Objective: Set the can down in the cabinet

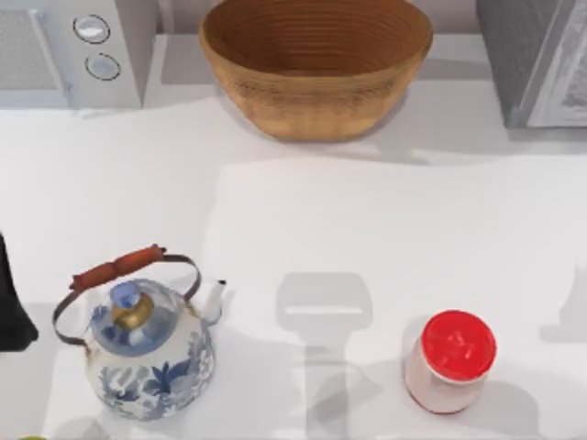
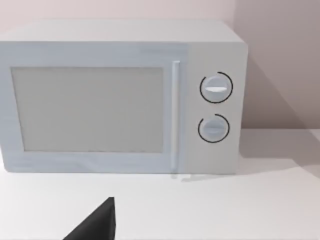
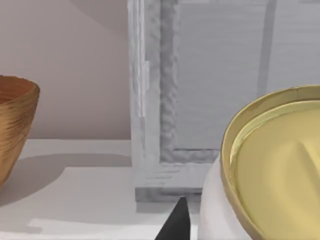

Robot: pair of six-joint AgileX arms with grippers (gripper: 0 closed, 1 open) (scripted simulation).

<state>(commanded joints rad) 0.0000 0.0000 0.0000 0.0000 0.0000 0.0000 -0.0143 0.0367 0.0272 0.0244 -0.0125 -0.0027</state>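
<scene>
open table [image 1: 303, 220] between can [image 1: 450, 360] and kettle [image 1: 147, 344]; basket [image 1: 316, 64] stands beside cabinet [image 1: 537, 60] at back.

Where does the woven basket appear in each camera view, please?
Top view: the basket stands at the far edge, centre, between microwave and cabinet.
Left wrist view: it faces the microwave instead.
Right wrist view: the basket, partly cut off, beside the cabinet.
Shared landmark: the cabinet, in top and right wrist views.
</scene>
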